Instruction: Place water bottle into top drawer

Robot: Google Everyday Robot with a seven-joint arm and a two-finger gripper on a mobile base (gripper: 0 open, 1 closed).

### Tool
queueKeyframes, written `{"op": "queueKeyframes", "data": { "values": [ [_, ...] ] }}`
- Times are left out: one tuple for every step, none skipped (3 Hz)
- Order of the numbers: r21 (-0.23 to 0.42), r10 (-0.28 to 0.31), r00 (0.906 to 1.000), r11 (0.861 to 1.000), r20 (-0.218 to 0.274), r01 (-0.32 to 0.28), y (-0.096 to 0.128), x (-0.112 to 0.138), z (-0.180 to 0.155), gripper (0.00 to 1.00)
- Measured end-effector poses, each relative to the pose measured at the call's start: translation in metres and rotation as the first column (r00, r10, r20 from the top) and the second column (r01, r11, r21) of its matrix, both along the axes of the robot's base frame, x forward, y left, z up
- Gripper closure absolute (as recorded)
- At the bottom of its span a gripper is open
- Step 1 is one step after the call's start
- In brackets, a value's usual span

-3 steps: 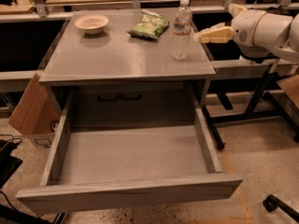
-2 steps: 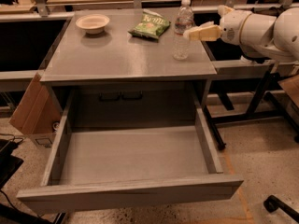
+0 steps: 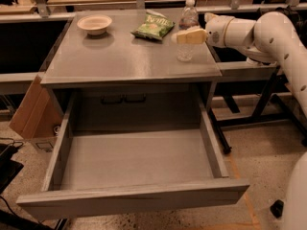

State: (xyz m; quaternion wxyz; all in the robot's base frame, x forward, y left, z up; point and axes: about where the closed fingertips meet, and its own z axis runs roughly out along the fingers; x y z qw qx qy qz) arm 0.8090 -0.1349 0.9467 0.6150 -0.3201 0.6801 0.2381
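Note:
The water bottle (image 3: 187, 28), clear with a white cap, stands upright near the right edge of the grey cabinet top (image 3: 120, 56). My gripper (image 3: 188, 36) reaches in from the right on the white arm and lies across the bottle's middle, at label height, covering part of it. The top drawer (image 3: 134, 198) is pulled far out below the cabinet top. Its grey wood-grain inside shows nothing in it.
A cream bowl (image 3: 94, 23) sits at the back left of the top. A green chip bag (image 3: 153, 27) lies just left of the bottle. A cardboard box (image 3: 29, 114) leans left of the cabinet. Black table legs (image 3: 268, 104) stand to the right.
My gripper has moved left from beside the bottle until it lies across the bottle's middle. The bottle still stands in the same spot.

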Motion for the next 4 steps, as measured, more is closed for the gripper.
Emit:
{"op": "queueKeyframes", "data": {
  "values": [
    [0.027,0.024,0.9996,0.999,-0.018,-0.023,0.023,0.013,-0.018,0.27],
    [0.036,0.030,0.9993,0.999,-0.020,-0.029,0.030,0.018,-0.025,0.49],
    [0.048,0.029,0.9994,0.998,-0.020,-0.028,0.032,0.022,-0.032,0.74],
    [0.053,0.044,0.9990,0.998,0.002,-0.044,0.035,0.024,-0.026,0.95]
  ]
}}
